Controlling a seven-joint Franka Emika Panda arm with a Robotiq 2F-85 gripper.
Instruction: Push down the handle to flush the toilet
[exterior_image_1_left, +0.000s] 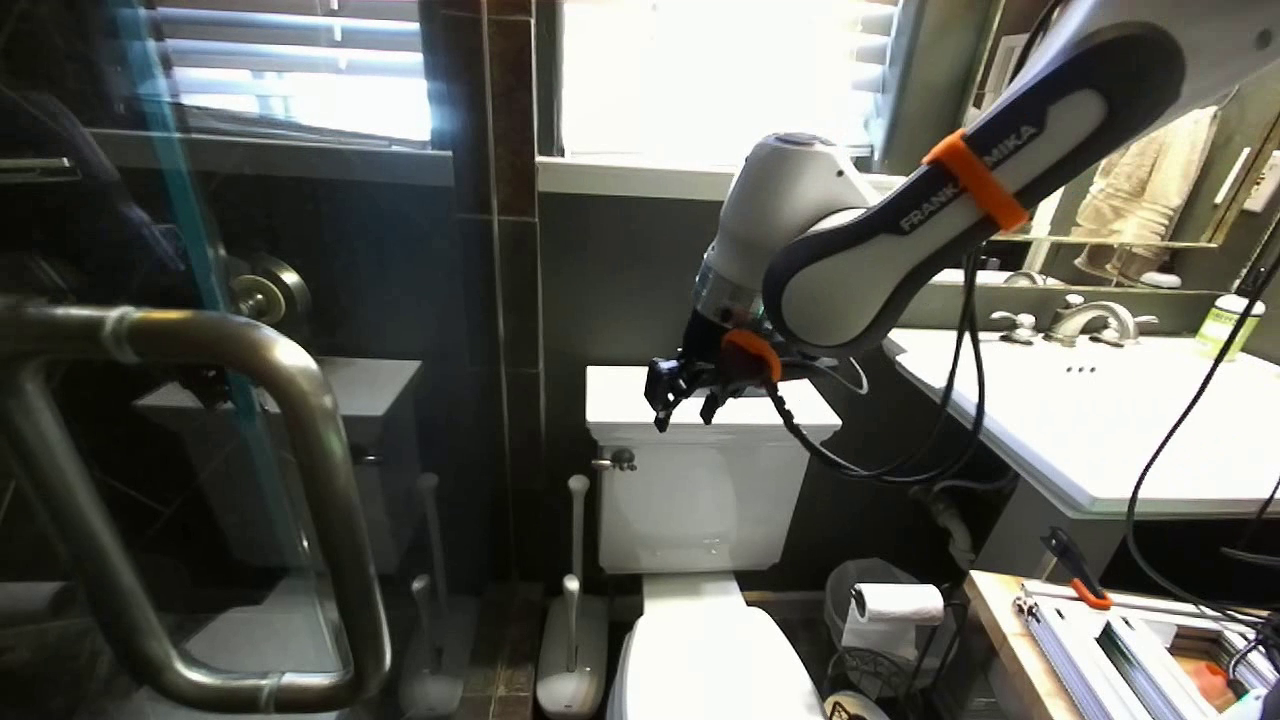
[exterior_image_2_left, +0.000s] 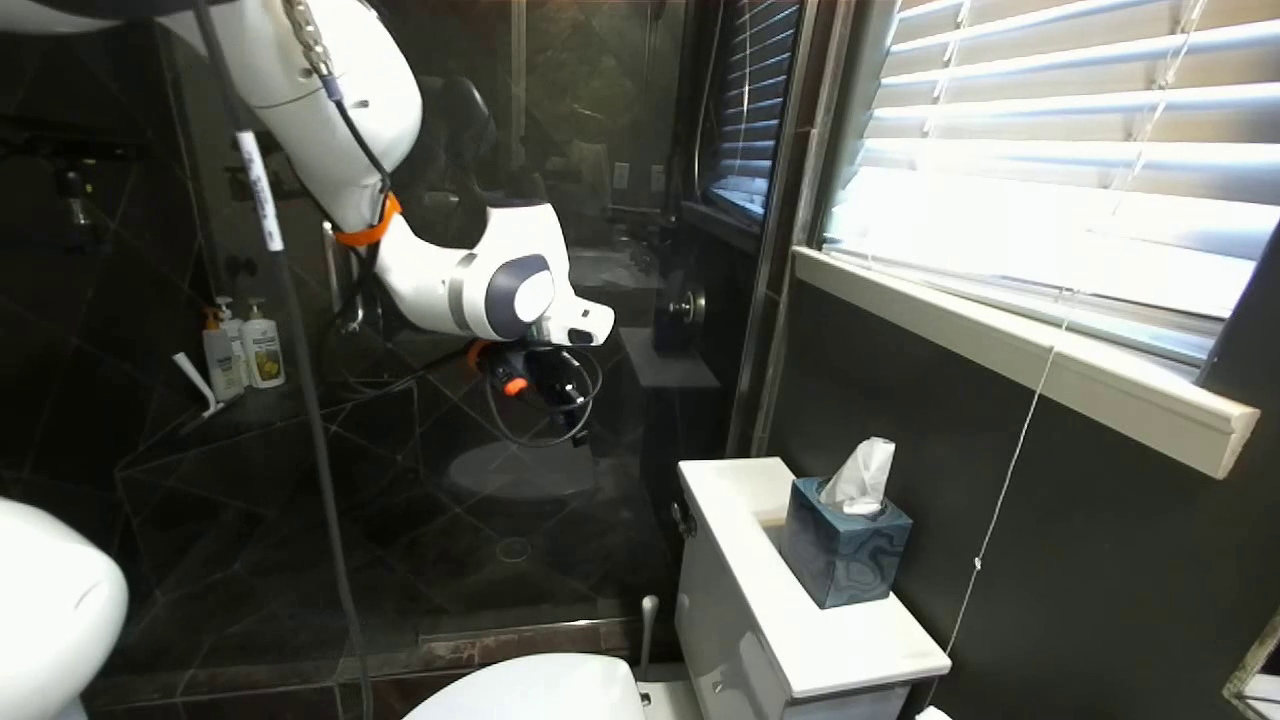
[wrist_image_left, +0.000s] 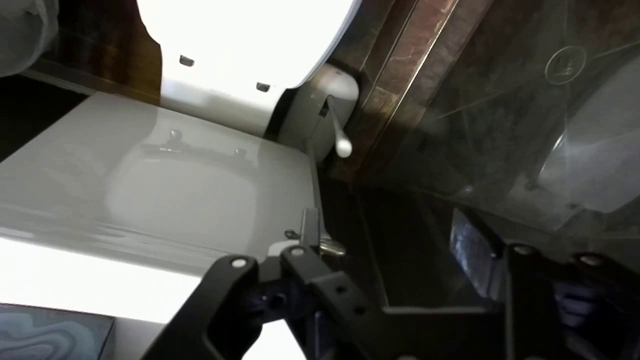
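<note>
My pincer is spread wide: its two fingers stand well apart, with nothing between them. They point down. I think that is because I only need to press, not grab, and one finger could do that.

Next is the handle. It is small and sits on the toilet, high on the front of the tank, at the left corner in an exterior view. There my pincer hangs above it and to the right, not touching. The handle looks level, so I guess it has not been pushed. It is likely put up high so people can reach it. I should go left and down, and press the end that sticks out left.

A bit farther, a tissue box stands on the tank's flat top, which makes a good shelf. I must not bump it.

Farthest, down low, a paper roll is right of the toilet, where someone sitting could grab it. A white brush stand is on the left, likely for scrubbing.
</note>
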